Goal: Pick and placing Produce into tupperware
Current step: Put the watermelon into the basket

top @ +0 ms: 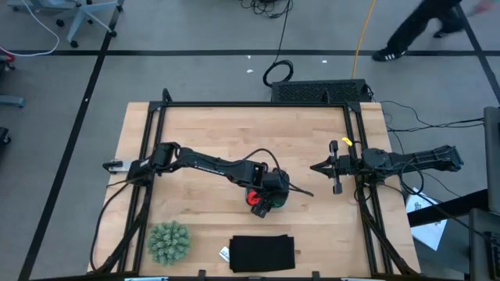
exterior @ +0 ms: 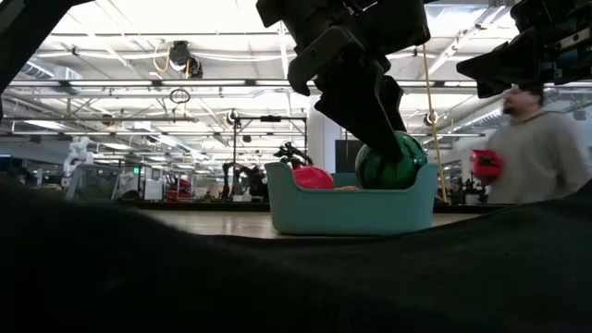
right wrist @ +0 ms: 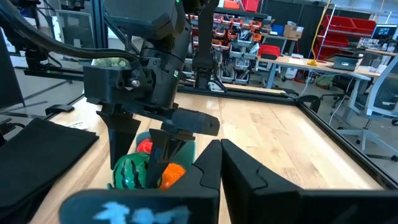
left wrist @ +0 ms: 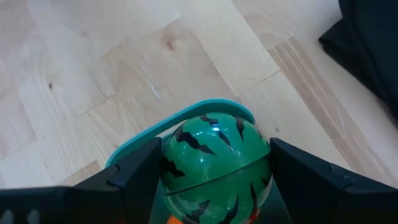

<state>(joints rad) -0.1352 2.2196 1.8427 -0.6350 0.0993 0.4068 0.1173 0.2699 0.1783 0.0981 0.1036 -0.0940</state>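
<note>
Tupperware [exterior: 350,209] — teal, rounded corners — sits on the wooden tabletop [top: 234,133] near its middle, toward the front. From above it is almost entirely hidden under the left gripper [top: 269,199]; only a sliver of red and green shows there. The left wrist view gives just an arc of its teal rim [left wrist: 186,118].

Contents: red fruit [exterior: 313,178] lies inside, its top above the wall in the low view. Orange ball [right wrist: 172,174] is also inside, seen from the right wrist view and as a small patch under the green one in the left wrist view; the low view hides it behind the wall.

Green striped ball [left wrist: 214,165] is clamped between the left gripper's two fingers [left wrist: 134,177], jaws spread fairly wide around it, low over the tupperware. Whether it touches the fruit beneath cannot be told.

Right gripper [top: 318,167] hangs over the right side of the tabletop, well apart from the container, fingers closed with nothing between them.

Front edge: a pale green spiky ball [top: 169,242] and a flat black rectangle [top: 262,254] — the latter blocks the lower part of the low view.
</note>
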